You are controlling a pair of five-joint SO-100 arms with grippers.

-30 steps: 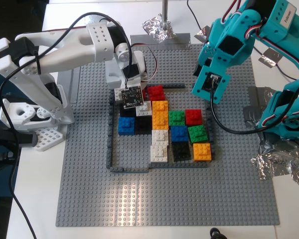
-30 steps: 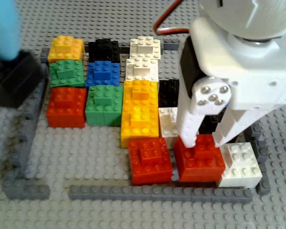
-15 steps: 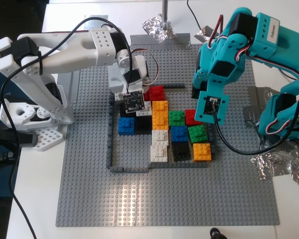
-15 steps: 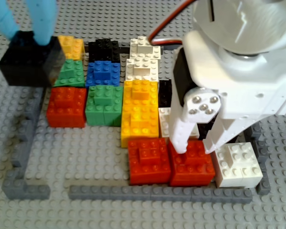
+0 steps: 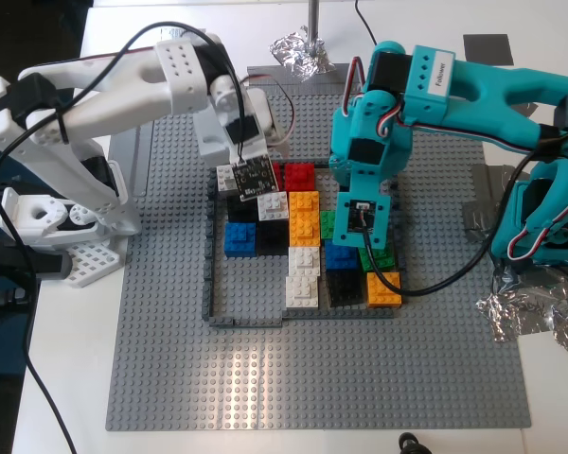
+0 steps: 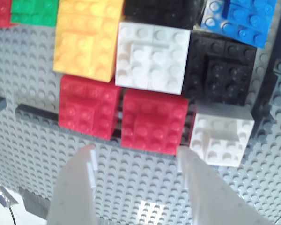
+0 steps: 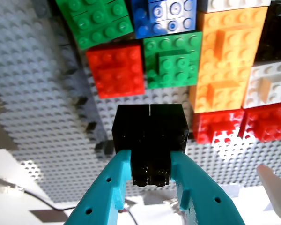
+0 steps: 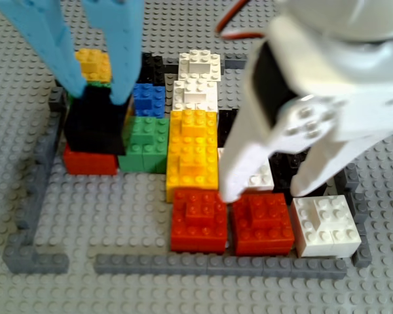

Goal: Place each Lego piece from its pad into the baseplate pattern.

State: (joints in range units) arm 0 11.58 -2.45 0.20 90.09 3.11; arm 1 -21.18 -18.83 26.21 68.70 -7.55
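Note:
My first gripper (image 7: 150, 161), the teal one, is shut on the black Lego piece (image 7: 150, 136) and holds it low over the pattern, by a red brick (image 8: 88, 162) and a green brick (image 8: 144, 140). In the exterior view this gripper (image 5: 364, 222) hangs over the pattern's right half. My second gripper (image 6: 136, 153), the white one, is open and empty just above the red Lego piece (image 6: 154, 121), which sits on the baseplate (image 5: 312, 378) between another red brick (image 6: 89, 110) and a white brick (image 6: 220, 133). A dark grey pad (image 5: 488, 45) lies at the exterior view's top right.
A thin dark grey frame (image 5: 208, 274) borders the brick cluster. Foil scraps lie behind the plate (image 5: 298, 47) and at the exterior view's right (image 5: 530, 317). The white arm's base (image 5: 57, 218) stands at the exterior view's left, the teal arm's base (image 5: 549, 227) at its right.
The teal arm swung toward the exterior view's left and lowered the black piece over the pattern. The white gripper lifted off the red piece, which stays seated.

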